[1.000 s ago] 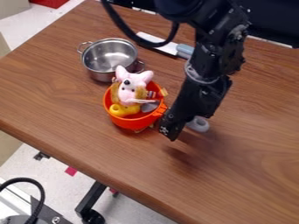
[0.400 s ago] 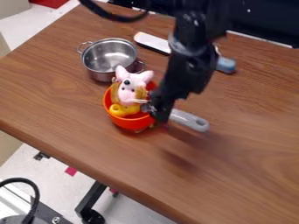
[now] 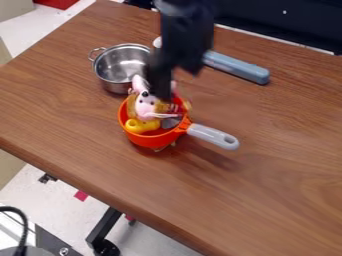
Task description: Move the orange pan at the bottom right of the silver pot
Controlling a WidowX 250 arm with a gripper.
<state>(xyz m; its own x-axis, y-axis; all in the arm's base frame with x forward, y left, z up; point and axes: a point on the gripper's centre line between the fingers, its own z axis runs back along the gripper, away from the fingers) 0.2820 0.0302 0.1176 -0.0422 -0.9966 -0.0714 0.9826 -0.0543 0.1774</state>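
Silver pot [image 3: 107, 75] is standing at upper left. Orange pan [image 3: 148, 142] is sitting at the pot's lower right, holding yellow toy [image 3: 138, 126] and pink plush [image 3: 145, 106], grey handle [image 3: 212, 136] pointing right. Gripper [image 3: 163, 82] is hanging over the plush; opening and any hold: cannot tell. Blue-handled knife [image 3: 237, 67] is lying partly behind the arm.

1 ea. — org. pan [image 3: 143, 141], slvr. pot [image 3: 110, 80], pnk. toy [image 3: 144, 106], knife [image 3: 237, 67]
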